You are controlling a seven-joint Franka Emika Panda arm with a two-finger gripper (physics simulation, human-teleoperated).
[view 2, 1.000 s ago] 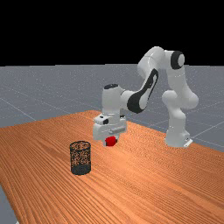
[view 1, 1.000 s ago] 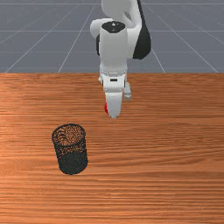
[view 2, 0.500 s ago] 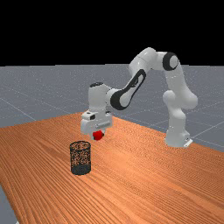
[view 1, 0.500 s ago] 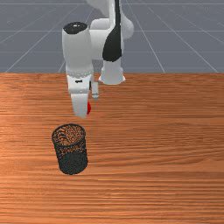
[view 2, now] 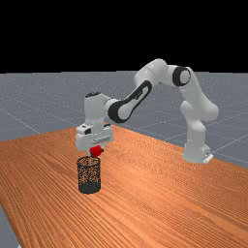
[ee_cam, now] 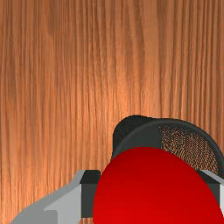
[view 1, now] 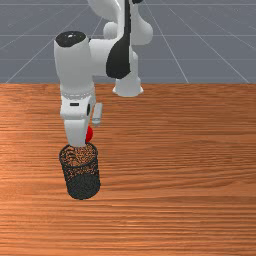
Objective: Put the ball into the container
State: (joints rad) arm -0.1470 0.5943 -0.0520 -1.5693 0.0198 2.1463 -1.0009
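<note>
The red ball (view 2: 96, 151) is pinched between both fingers of the gripper (ee_cam: 151, 190), just above the mesh container (view 2: 89, 187), seemingly off-centre toward the table (view 1: 200, 86) edge nearest the base (view 2: 195, 154). Released too early, it could clip the rim (ee_cam: 175, 121) and roll away.

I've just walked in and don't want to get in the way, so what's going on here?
The arm has a red ball gripped in its claw, with a finger on each side. It holds the ball off the table, close to the mesh bin and higher than its rim. The ball isn't in the bin yet; dropping it in looks like the aim.
</note>
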